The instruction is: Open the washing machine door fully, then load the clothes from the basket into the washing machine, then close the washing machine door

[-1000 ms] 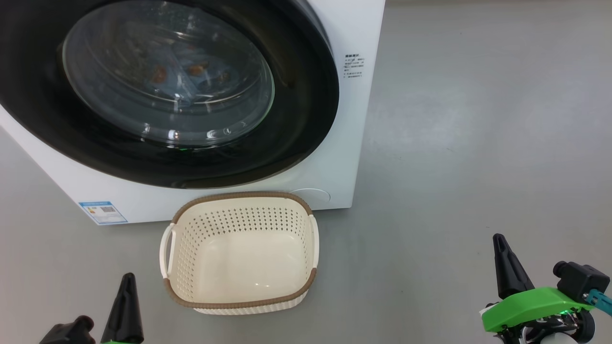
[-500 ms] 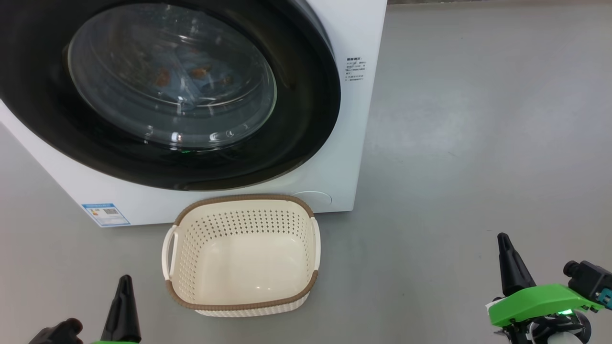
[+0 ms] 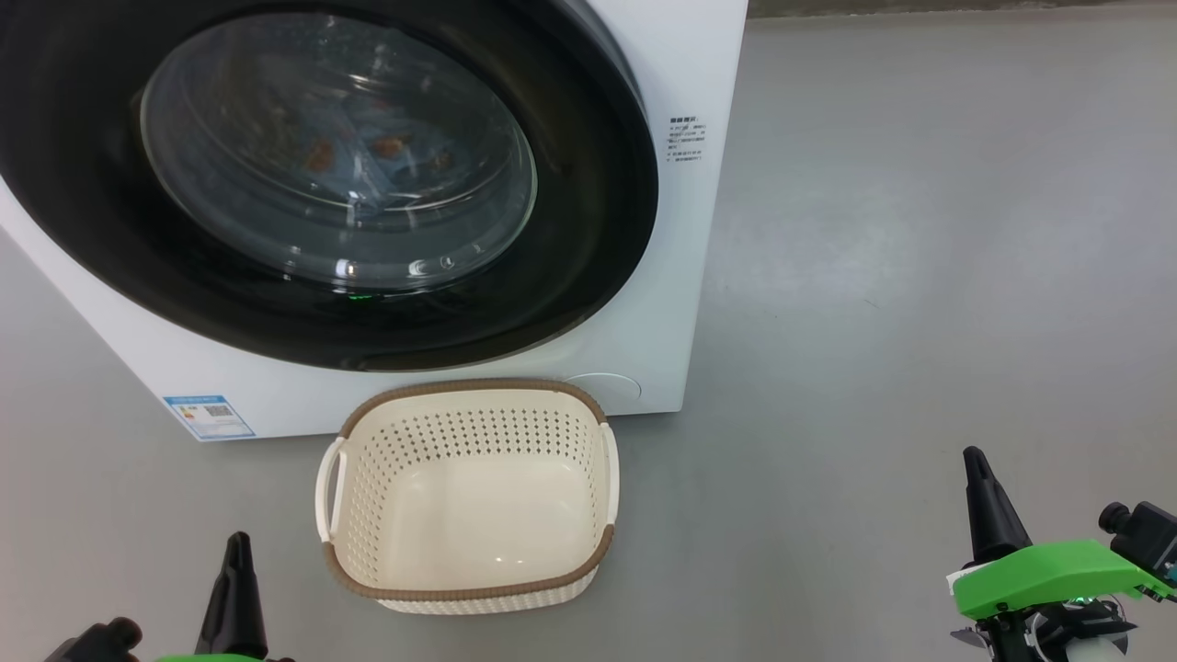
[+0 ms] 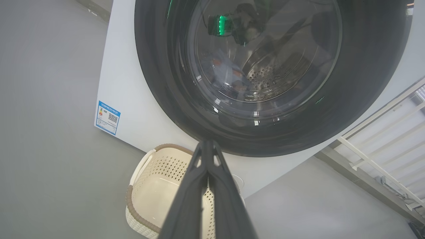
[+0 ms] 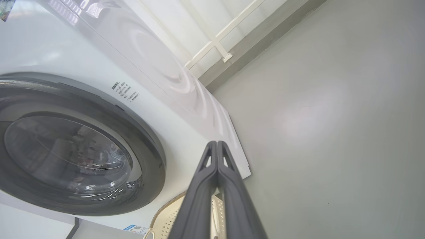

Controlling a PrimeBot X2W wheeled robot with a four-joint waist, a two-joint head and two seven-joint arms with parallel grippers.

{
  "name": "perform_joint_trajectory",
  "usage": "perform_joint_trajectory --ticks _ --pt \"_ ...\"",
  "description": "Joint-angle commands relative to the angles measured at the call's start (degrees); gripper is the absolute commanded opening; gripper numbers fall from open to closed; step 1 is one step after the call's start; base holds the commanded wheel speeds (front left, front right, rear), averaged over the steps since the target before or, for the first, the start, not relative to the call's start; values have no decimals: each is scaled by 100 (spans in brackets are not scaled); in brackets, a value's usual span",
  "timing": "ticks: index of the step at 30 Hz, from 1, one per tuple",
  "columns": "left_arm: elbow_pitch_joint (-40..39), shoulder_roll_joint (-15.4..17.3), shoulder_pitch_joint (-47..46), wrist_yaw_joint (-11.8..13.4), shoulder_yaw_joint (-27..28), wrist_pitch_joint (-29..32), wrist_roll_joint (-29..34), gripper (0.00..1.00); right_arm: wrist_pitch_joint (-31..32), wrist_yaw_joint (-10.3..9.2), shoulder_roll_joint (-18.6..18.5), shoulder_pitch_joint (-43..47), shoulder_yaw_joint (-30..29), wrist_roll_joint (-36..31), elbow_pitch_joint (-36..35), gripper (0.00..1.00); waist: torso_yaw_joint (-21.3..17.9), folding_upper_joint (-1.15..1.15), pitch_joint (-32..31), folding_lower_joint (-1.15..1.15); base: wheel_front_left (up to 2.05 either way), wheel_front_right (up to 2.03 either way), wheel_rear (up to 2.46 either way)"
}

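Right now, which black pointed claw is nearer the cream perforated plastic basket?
The left gripper, close by the basket on its left side; the right gripper stands well off across the grey floor.

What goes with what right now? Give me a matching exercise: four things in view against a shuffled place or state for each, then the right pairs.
Things
1. washing machine door
2. clothes
3. basket
4. energy label

Places or states
A. empty, on the floor in front of the washing machine
B. low at the left corner of the machine's front, in the head view
C. shut
D. inside the drum, seen through the door's glass

Pairs: 1-C, 2-D, 3-A, 4-B
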Motion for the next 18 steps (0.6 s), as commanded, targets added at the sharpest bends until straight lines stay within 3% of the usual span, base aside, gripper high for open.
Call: perform_joint_trajectory --ticks 1,18 --pt "-185 62 -121 -2 86 36 -179 0 30 0 -47 -122 -13 137 -183 0 3 0 -7 0 0 0 0" --pt "-238 55 -171 -4 126 322 -1244 0 317 0 -18 -116 -101 1047 -300 0 36 0 -82 0 0 0 0"
